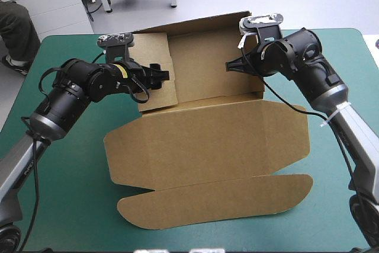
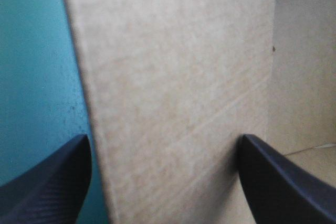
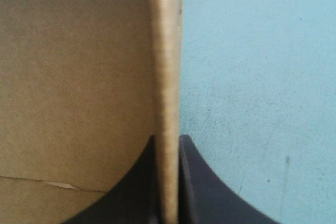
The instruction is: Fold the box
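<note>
Left tool: the left tool [image 2: 164, 145] has its two black fingers [image 2: 52, 182] spread wide, gripping nothing. It straddles a raised panel of the box without clamping it.
Right tool: the right tool [image 3: 168, 142] is clenched on the board, its fingers pinching the top edge of the right side wall [image 3: 168, 51]. The box interior is on one side and the teal-green cover on the other.
Task's thing: the box [image 1: 207, 140], a cut sheet of brown board, lies in the middle of the bench [image 1: 71, 205]. Its tray end is toward the far edge, between the two tools.
Done so far: at the far half, the left side panel [image 1: 155, 48] and the right side wall stand up from the base, so a tray is taking shape.
Not done: the left panel leans and looks untucked. The broad lid panel [image 1: 237, 128] and its rounded front flap [image 1: 219, 199] lie flat on the cover, toward the near edge.
Progress: by my reading roughly midway, with the walls raised but not locked. Whether any tab is already tucked cannot be told.
</note>
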Tool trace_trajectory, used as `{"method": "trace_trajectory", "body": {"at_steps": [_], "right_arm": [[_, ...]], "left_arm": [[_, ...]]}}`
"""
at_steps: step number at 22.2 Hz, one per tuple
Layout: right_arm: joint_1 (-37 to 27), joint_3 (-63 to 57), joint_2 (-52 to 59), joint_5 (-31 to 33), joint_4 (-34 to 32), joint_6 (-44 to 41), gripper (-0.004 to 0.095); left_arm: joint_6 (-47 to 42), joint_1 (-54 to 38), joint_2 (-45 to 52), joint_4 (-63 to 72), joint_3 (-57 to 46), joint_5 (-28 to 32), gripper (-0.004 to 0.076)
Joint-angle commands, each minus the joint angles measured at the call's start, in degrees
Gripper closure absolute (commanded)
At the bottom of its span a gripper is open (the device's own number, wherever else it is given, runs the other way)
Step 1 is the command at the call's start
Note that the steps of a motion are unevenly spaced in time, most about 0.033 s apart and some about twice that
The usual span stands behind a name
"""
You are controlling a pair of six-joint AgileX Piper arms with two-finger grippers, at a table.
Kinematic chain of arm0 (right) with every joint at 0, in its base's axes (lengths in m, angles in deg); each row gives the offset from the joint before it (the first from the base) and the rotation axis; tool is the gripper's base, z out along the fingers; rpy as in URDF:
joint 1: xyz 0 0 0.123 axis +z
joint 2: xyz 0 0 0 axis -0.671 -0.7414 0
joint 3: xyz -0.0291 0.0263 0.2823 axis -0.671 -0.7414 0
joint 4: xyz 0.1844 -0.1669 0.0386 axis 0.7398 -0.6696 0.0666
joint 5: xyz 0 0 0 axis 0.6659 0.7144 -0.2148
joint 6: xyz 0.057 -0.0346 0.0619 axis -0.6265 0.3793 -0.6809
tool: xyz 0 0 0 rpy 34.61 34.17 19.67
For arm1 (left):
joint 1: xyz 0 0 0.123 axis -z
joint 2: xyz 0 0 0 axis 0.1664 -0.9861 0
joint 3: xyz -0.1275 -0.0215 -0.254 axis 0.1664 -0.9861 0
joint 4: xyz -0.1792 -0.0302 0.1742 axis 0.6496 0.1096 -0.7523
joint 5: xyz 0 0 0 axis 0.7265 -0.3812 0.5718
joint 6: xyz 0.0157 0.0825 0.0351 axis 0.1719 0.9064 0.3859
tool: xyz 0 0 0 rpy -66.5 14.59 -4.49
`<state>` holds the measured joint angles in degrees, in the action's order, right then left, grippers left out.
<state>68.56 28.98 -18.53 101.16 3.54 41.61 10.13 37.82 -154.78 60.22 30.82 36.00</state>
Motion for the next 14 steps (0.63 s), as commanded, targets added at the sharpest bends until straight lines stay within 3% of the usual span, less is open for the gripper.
{"method": "trace_trajectory", "body": {"at_steps": [1,2,5,7,8,14], "right_arm": [[0.1,2.1,2.9,-3.3,-0.3,-1.0,0.092],[0.1,2.1,2.9,-3.3,-0.3,-1.0,0.092],[0.1,2.1,2.9,-3.0,-0.2,-1.0,0.0921],[0.1,2.1,2.9,-2.7,-0.2,-1.0,0.0921],[0.1,2.1,2.9,-2.4,-0.2,-1.0,0.0921],[0.1,2.1,2.9,-0.3,-0.2,-0.7,0.0921]], "left_arm": [[-1.1,0.4,0.0,-0.6,1.9,4.8,0.0181],[-1.1,0.4,-0.1,-0.6,1.9,5.1,0.019],[-1.1,0.4,-0.5,-2.7,1.9,7.7,0.0358],[-1.2,0.4,-0.4,-4.0,2.4,8.2,0.0638],[-1.3,0.4,-0.4,-4.8,2.5,8.2,0.0731],[-1.3,0.4,-0.4,-5.9,2.5,7.5,0.0724]]}}
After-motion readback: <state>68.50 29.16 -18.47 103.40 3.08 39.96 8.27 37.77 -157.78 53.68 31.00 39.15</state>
